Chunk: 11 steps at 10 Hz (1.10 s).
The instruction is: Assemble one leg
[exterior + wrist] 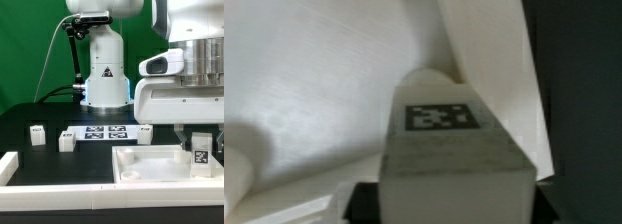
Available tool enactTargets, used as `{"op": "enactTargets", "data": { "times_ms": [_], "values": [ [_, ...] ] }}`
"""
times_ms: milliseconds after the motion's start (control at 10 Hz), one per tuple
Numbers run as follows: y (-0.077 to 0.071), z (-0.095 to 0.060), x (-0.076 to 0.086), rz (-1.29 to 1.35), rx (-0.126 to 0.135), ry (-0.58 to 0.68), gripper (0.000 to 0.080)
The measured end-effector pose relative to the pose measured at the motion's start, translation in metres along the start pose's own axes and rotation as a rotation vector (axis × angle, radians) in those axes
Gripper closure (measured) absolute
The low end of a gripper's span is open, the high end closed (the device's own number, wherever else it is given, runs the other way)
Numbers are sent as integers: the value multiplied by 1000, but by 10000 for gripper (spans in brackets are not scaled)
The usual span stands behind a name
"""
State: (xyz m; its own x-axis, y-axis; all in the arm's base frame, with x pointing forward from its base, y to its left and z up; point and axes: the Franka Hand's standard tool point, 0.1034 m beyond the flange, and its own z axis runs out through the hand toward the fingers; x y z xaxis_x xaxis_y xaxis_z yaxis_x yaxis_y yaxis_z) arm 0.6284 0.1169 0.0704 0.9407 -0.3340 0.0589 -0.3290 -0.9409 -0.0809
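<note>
My gripper (199,140) is at the exterior view's right, shut on the leg (201,152), a small white block with a black-and-white tag. It holds the leg upright over the near right corner of the wide white panel (135,165). I cannot tell whether the leg's lower end touches the panel. In the wrist view the leg (441,140) fills the middle with its tag facing the camera. It sits between the dark fingers (370,198) of my gripper (455,200), with the white panel (313,80) behind it.
Three loose white legs stand on the black table: one (38,135) at the left, one (67,141) beside the marker board (105,132), one (143,132) at its right. A white fence (12,168) runs along the left and front edges. The robot base (103,70) stands behind.
</note>
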Motion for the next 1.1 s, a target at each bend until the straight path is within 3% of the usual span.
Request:
{"op": "enactTargets", "data": {
  "times_ms": [700, 1100],
  "values": [
    [7, 0, 1, 802, 14, 25, 508],
    [9, 0, -2, 1117, 26, 13, 507]
  ]
}}
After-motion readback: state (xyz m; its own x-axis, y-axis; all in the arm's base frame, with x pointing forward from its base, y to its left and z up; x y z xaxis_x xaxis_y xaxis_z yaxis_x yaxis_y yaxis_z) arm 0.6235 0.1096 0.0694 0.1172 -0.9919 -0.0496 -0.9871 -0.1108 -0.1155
